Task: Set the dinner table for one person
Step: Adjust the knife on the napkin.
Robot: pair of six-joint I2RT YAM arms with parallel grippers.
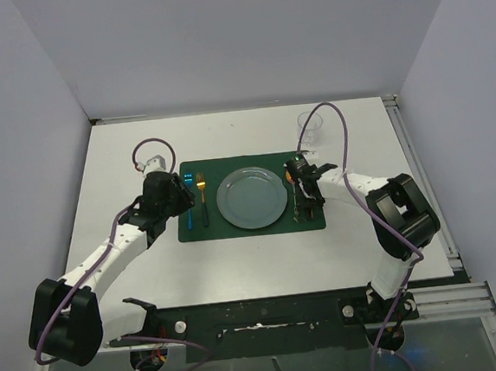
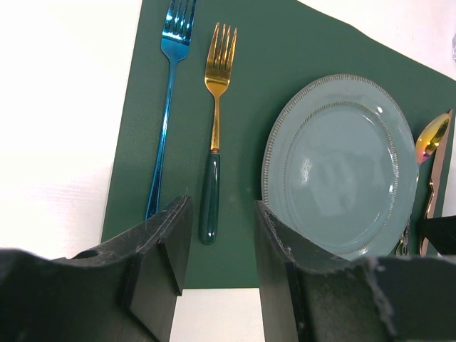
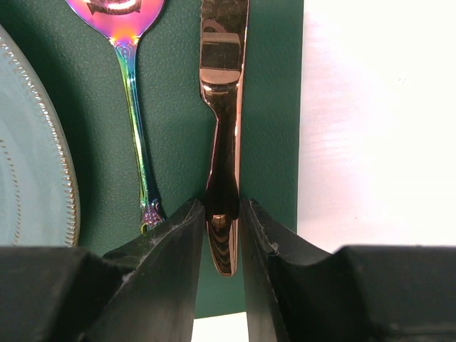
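Our right claw [image 3: 221, 210] is closing on the knife [image 3: 224, 71] handle; our left claw [image 2: 222, 214] gapes empty. We judge knife placement underway. Releasing it cleanly comes next.

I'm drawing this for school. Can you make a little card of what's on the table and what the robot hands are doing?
Mat: dark green rectangular placemat on white dinner table
Middle: round grey-blue plate
Left of plate: shiny blue fork, gold fork with green handle
Right of plate: rainbow spoon, copper knife
Far right: clear glass, off mat
Left gripper: open, empty, by fork handles
Right gripper: astride knife handle; grip unclear
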